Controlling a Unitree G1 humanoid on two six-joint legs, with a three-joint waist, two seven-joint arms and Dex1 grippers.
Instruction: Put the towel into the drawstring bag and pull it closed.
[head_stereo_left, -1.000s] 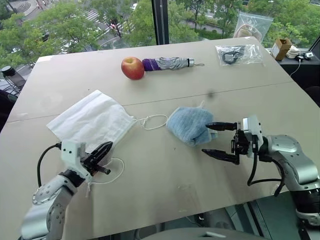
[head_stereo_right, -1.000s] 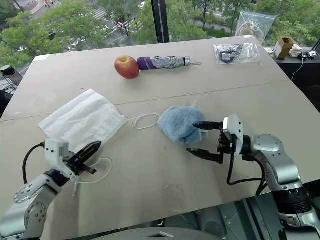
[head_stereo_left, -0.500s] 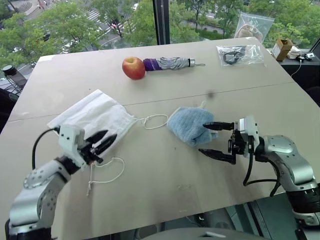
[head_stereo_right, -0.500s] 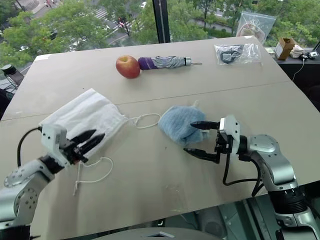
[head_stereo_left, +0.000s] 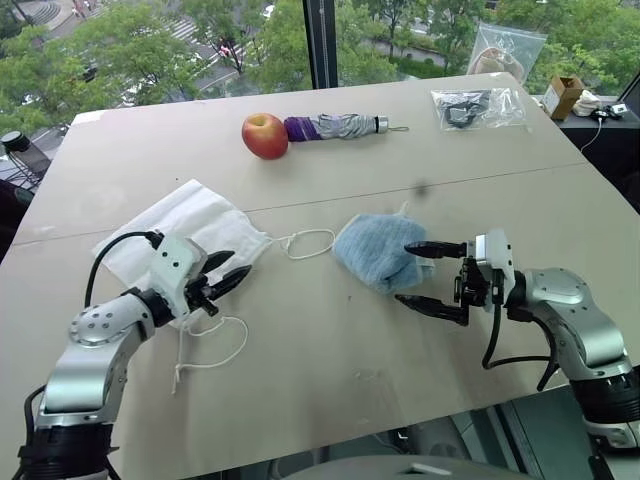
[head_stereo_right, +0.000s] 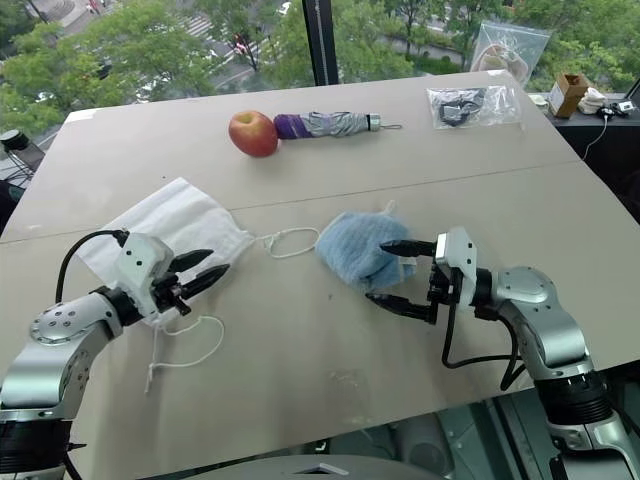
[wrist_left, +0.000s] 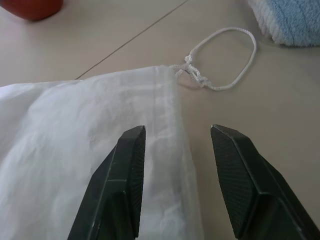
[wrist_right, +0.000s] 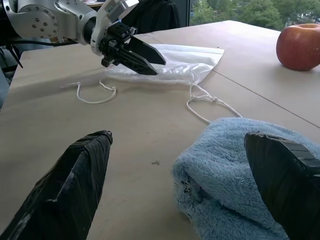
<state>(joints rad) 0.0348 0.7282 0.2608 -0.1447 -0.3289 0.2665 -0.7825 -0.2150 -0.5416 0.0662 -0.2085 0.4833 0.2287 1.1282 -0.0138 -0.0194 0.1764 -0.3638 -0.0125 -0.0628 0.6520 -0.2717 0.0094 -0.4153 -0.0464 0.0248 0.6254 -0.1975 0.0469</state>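
Since the earlier frame, the left gripper (head_stereo_left: 232, 272) has been lifted off the lower cord loop (head_stereo_left: 222, 342) and brought up over the near edge of the drawstring bag (head_stereo_left: 190, 225); its jaws, then pinched together, are now parted, with nothing between them. One bag is counted, lying flat on the worktop (head_stereo_left: 330, 370), with two cord loops: the lower one beside the left gripper and a second loop (head_stereo_left: 312, 243) at the bag's corner, reaching toward the towel (head_stereo_left: 375, 250). One towel is seen, bunched just right of that second loop. The right gripper (head_stereo_left: 418, 273) is held at the towel's right edge, jaws wide apart, the upper one over the cloth. One apple (head_stereo_left: 265, 136) and one folded umbrella (head_stereo_left: 335, 127) are seen touching at the far side, with two clear plastic bags (head_stereo_left: 478, 107) farther right.
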